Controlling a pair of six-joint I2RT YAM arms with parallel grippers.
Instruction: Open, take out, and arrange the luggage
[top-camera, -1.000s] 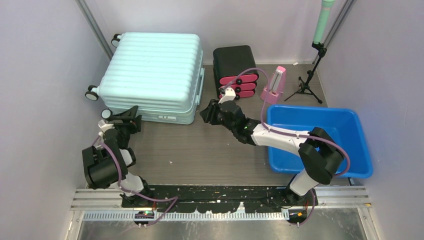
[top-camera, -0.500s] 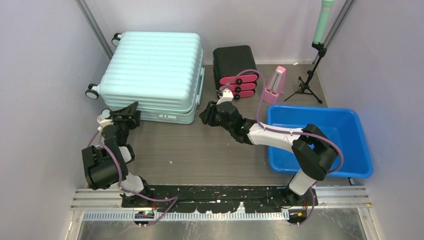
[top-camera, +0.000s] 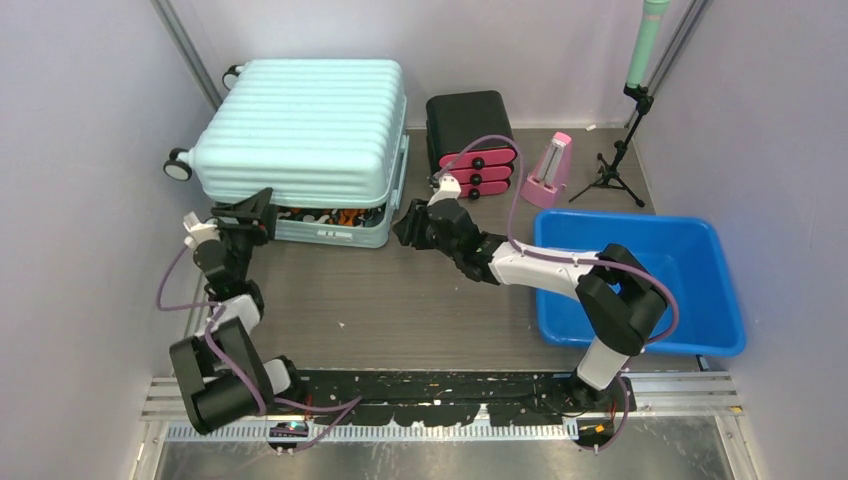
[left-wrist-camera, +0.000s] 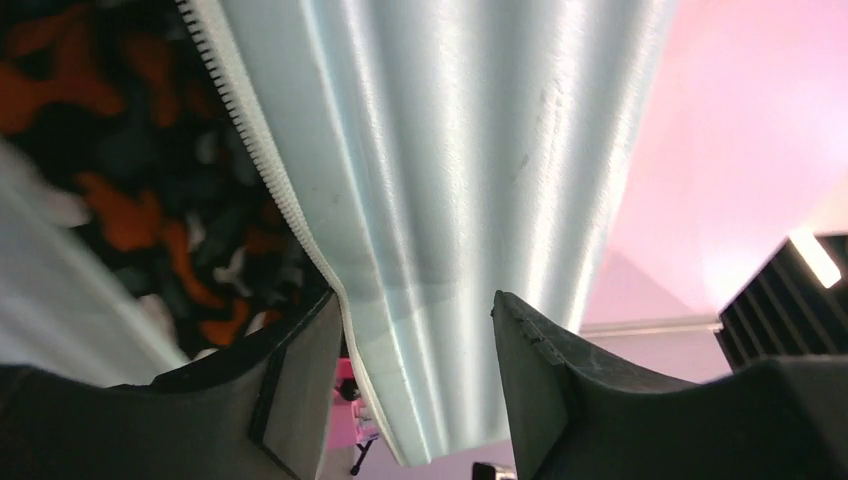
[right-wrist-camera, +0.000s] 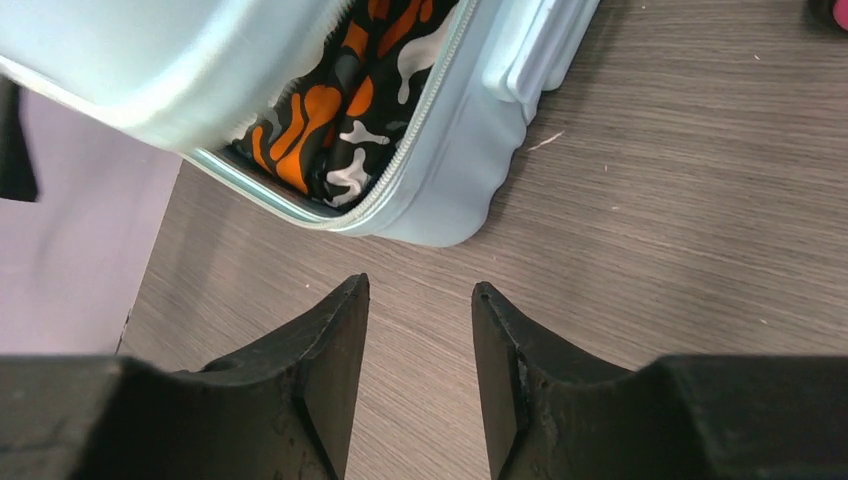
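Observation:
The pale mint-green ribbed luggage (top-camera: 300, 120) lies flat at the back left, its lid raised a little at the front edge. Orange, black and white patterned fabric (top-camera: 330, 214) shows in the gap. My left gripper (top-camera: 255, 210) is open at the lid's front left corner, with the lid edge (left-wrist-camera: 450, 200) between its fingers (left-wrist-camera: 415, 310). The patterned fabric (left-wrist-camera: 130, 200) shows beside it. My right gripper (top-camera: 405, 228) is open and empty, low over the table by the luggage's front right corner (right-wrist-camera: 470, 170). Its fingers (right-wrist-camera: 420, 290) point at the gap and the fabric (right-wrist-camera: 340, 110).
A black drawer box (top-camera: 468, 120) with pink drawers stands right of the luggage. A pink object (top-camera: 548, 170) and a small tripod stand (top-camera: 615, 165) are at the back right. A blue tub (top-camera: 650, 280) sits on the right. Lilac walls enclose the sides.
The lid's front edge has risen, opening a gap that shows the patterned fabric. My left gripper has moved up with it. My right gripper has shifted slightly left.

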